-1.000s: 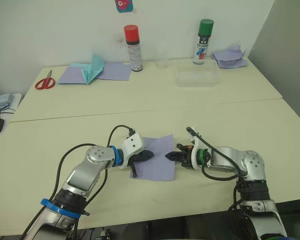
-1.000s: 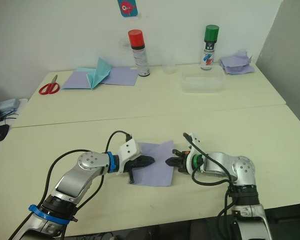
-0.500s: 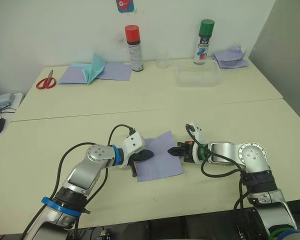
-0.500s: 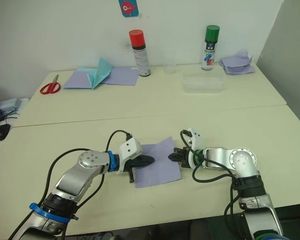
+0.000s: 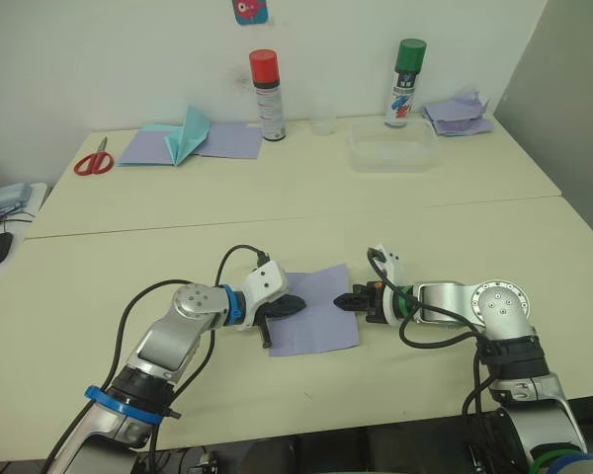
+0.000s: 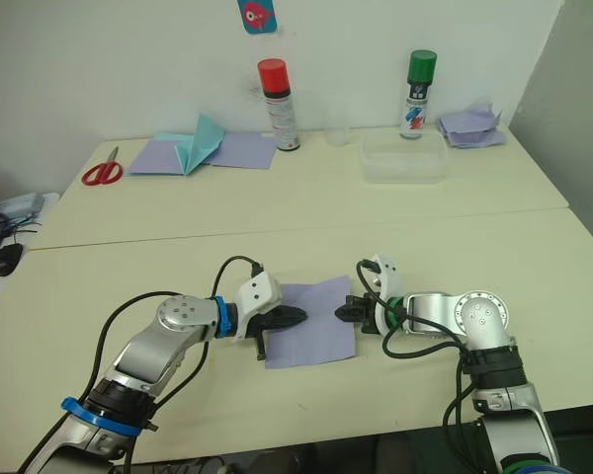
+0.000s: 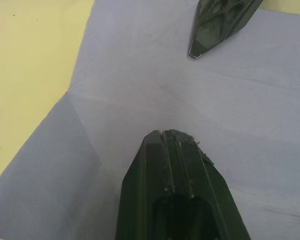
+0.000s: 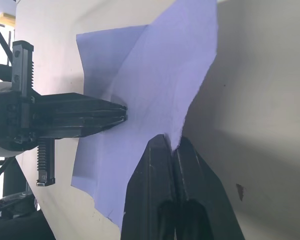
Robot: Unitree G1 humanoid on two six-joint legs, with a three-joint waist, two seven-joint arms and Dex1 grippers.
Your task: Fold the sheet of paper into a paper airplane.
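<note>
Between grippers | sheet of paper (image 5: pixel 314 311) | lavender, creased, one corner lifted

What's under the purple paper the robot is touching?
The sheet of paper lies on the pale table. The left gripper presses closed fingers on top; the right gripper pinches its edge. Whatever lies beneath the sheet is covered.

Sheet of paper (image 5: pixel 314 311) slightly rotated, flatter.

Head stereo pair looking forward and down over the table (image 5: pixel 128 237), wrist cameras close along each arm's fingers, all views sharing the sheet of paper (image 5: pixel 314 314)
</note>
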